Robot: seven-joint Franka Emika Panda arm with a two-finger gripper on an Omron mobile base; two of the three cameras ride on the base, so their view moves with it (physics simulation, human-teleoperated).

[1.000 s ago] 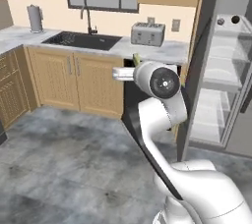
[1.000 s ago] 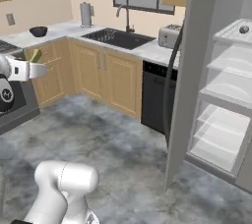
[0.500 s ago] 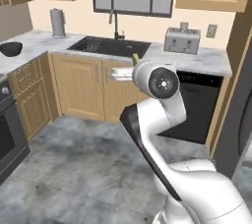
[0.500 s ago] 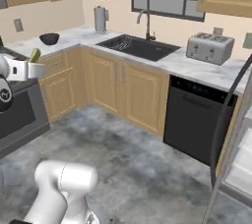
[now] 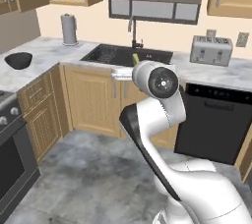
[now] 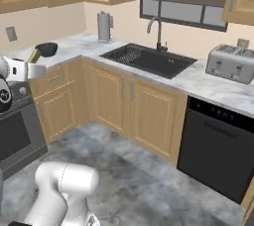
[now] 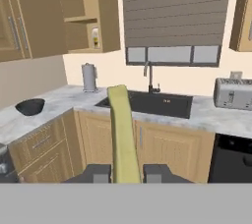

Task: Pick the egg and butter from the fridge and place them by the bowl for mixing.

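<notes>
Here you have the gripper [image 7: 125,173] closed on the butter [image 7: 122,134], its two dark fingertips [image 7: 97,173] pressed against the stick's lower end. The butter reads as a thin, flat-sided yellowish-olive bar, standing up from the jaws in the hand view, its top end squared off. It is held in the air in front of the wooden cabinets, well apart from the bowl [image 7: 30,106], a shallow black dish on the marble counter [image 7: 59,101] to the left of the sink [image 7: 150,103].

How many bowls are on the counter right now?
1. The bowl sits on the left stretch of counter, left of the paper towel roll and the sink. Others could be out of frame.
</notes>
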